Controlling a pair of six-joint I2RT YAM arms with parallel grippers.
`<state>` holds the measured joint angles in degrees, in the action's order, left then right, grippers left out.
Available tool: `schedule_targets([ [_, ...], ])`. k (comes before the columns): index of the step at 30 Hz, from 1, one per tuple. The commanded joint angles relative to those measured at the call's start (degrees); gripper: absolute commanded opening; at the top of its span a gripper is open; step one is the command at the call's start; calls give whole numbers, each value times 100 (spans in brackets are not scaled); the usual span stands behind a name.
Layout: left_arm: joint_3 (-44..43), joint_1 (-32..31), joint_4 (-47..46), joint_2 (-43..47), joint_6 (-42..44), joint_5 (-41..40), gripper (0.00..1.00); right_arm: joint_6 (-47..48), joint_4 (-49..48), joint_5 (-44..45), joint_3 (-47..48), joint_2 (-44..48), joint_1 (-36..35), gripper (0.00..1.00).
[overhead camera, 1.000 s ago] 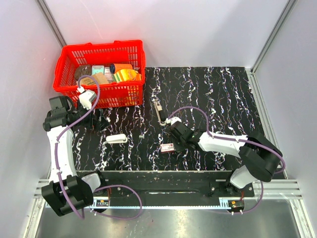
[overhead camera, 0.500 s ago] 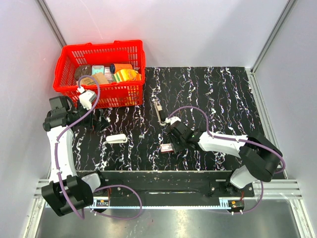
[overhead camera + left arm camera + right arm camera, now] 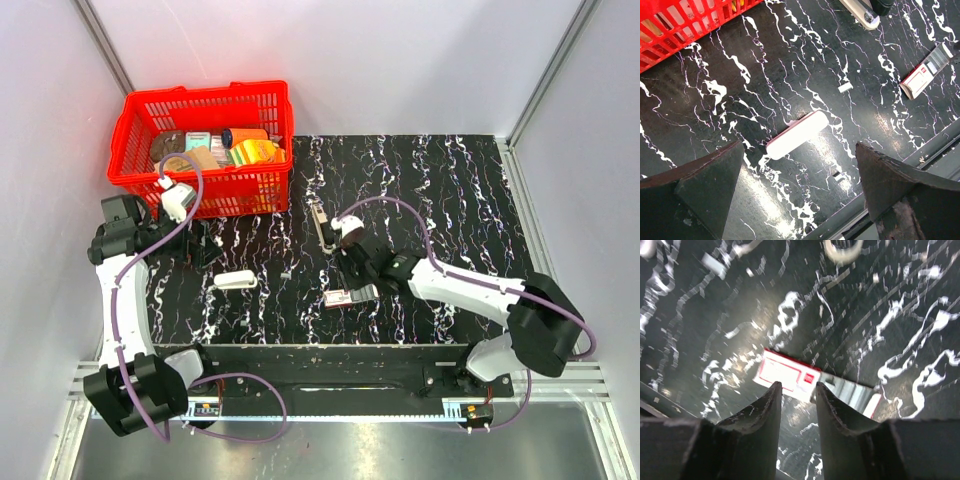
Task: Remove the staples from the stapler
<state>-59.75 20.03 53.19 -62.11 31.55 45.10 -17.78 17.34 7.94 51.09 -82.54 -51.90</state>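
Black and silvery, the stapler (image 3: 321, 226) lies flat on the marbled tabletop (image 3: 460, 200), near the red basket (image 3: 232, 190) at its 4 o'clock, with neither gripper touching it. The right gripper (image 3: 353, 284) hangs at the stapler's 5 o'clock, over a small red-and-white box (image 3: 790, 375) with a silvery part (image 3: 850, 392) sticking out of 1 end. Its 2 fingers (image 3: 760, 415) are drawn almost together, with only a slit between them and nothing in it. Whether the tips touch the box cannot be told. The left gripper (image 3: 800, 149) hovers at the basket's 6 o'clock, fingers spread wide, holding nothing. Beneath it lies 1 white oblong piece (image 3: 797, 135), at the box's 9 o'clock in the top view.
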Motion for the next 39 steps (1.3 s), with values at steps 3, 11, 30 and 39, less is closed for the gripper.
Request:
schedule_targets([
  [3,7,-131,-124,-56,71,341,99,178,93,-92,1191,-498,48,42],
  [11,147,-1447,-739,-179,-237,-387,99,372,163,-189,1816,-1326,48,53],
  [30,-300,-4525,-1267,-3131,1538,-2761,94,336,-204,181,333,1064,514,56],
  [39,-415,-4763,-1627,-3589,1670,-2902,91,266,-600,-38,-170,1767,558,56],
])
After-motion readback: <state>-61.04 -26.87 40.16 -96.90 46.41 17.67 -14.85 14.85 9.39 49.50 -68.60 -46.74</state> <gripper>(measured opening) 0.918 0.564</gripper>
